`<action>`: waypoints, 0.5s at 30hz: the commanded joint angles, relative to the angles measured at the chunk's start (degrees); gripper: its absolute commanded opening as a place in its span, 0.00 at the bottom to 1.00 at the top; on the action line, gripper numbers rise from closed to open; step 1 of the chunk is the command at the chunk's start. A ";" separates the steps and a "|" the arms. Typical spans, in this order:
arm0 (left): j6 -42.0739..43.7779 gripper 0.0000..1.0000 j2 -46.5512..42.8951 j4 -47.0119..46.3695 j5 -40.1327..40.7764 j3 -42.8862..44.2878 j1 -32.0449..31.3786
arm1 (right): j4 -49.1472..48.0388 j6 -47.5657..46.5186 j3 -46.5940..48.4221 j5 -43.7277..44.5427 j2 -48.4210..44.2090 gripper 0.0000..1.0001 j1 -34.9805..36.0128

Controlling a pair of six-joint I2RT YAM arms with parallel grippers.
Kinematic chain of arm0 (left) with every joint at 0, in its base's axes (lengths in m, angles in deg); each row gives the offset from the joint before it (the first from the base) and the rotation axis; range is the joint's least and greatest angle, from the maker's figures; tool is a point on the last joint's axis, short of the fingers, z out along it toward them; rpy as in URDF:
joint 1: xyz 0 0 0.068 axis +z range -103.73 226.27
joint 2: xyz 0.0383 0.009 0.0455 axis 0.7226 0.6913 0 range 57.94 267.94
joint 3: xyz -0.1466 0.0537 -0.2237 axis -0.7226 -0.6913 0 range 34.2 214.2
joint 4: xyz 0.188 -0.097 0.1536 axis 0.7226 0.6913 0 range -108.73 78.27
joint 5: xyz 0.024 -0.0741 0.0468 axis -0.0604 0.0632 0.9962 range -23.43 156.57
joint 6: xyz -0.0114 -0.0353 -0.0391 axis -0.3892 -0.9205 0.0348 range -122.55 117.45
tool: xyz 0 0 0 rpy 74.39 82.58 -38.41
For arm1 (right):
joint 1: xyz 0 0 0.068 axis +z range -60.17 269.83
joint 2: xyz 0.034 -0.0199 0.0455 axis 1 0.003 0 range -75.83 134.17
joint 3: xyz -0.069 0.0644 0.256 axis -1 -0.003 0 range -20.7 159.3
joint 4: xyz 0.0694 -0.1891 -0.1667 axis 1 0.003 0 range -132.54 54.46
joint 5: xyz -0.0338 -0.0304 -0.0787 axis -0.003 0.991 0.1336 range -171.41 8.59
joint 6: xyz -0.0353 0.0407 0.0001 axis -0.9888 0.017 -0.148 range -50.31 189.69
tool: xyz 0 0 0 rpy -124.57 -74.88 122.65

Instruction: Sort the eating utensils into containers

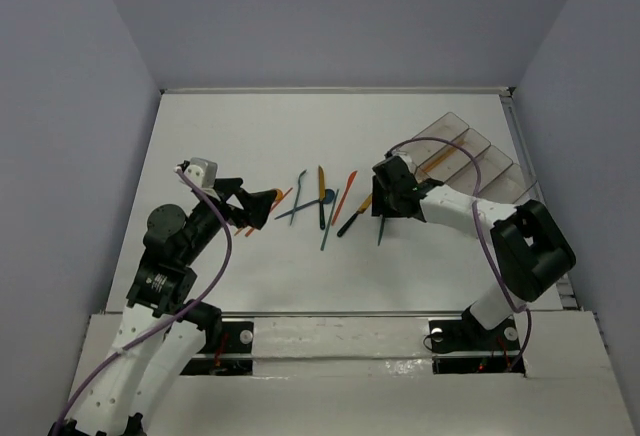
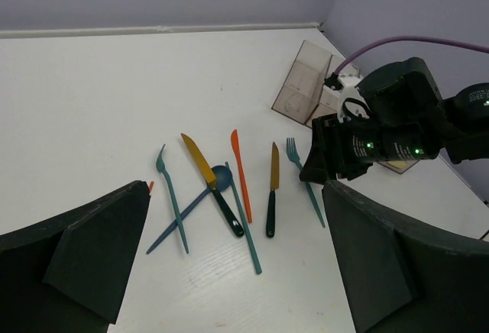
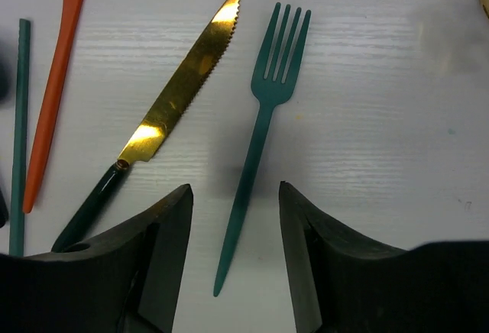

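Observation:
Several utensils lie loose mid-table. My right gripper is open just above the table, one finger on each side of a teal fork's handle without touching it. That fork also shows in the top view. A gold-bladed knife with a dark handle and an orange knife lie to its left. My left gripper is open and empty, hovering at the left end of the spread. Below it lie a teal fork, a blue spoon and another gold knife. The clear containers stand at the back right.
The right arm's wrist hangs over the right end of the utensils, between them and the containers. One container holds a thin orange piece. Grey walls close in the table at the back and sides.

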 commanded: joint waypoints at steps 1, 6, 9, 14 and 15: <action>0.61 0.99 -0.43 -2.55 -0.93 1.94 -0.23 | -2.84 1.11 3.43 2.95 2.95 0.53 0.41; 0.70 0.99 -0.61 -2.55 -0.93 2.03 -0.23 | -3.01 1.46 3.88 3.13 5.85 0.43 0.94; 0.70 0.99 -0.52 -2.55 -0.93 2.03 -0.75 | -2.83 2.08 3.88 4.53 6.82 0.38 0.94; 0.79 0.99 -0.34 -2.55 -0.84 1.94 -0.75 | -3.27 2.95 3.79 5.76 7.96 0.24 0.94; 0.79 0.99 -0.26 -2.55 -0.84 2.03 -0.75 | -3.45 2.96 3.70 5.85 8.31 0.19 0.94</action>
